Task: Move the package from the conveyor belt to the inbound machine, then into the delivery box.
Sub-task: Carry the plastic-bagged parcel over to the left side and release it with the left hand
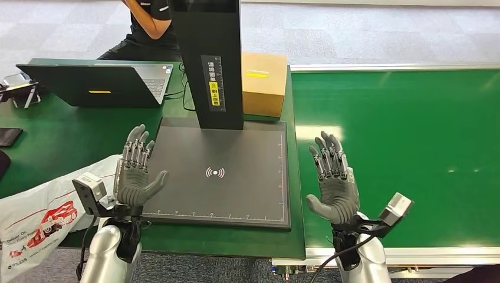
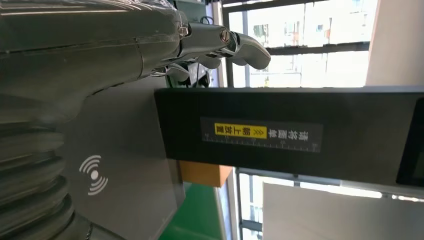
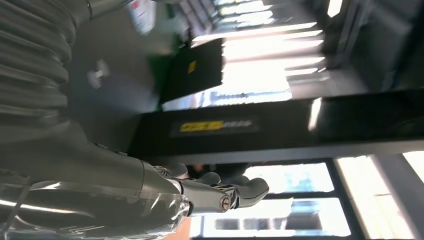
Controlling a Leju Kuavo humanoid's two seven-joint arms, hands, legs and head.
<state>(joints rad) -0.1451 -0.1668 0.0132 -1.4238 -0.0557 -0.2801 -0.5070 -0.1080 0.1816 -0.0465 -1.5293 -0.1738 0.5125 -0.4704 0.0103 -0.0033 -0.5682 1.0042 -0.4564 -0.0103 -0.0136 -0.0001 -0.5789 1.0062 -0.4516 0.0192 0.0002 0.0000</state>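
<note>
Cardboard package [image 1: 263, 84] stands at the far edge of the green table, just behind the inbound machine's plate and beside its black column [image 1: 211, 62], close to the near end of the conveyor belt [image 1: 413, 135]. It does not sit on the belt's green surface, nor on the scanning plate [image 1: 224, 177], so I judge the task to be at an early or in-between point: the box has yet to be laid over the wireless mark on the plate, and the move into the delivery box remains. No delivery box can be made out with certainty.

Left hand [image 1: 135, 174] hovers over the plate's left edge, fingers spread and pointing away, holding nothing. Right hand [image 1: 335, 180] hovers over the left part of the belt, likewise wide and empty. The package lies well apart from both.

The column stands between the left hand and the package, so the right hand has the freer path. A laptop [image 1: 100, 82] sits at the table's far left, a printed plastic bag [image 1: 35, 221] drapes over the near left corner, and a person [image 1: 144, 29] sits behind the table.
</note>
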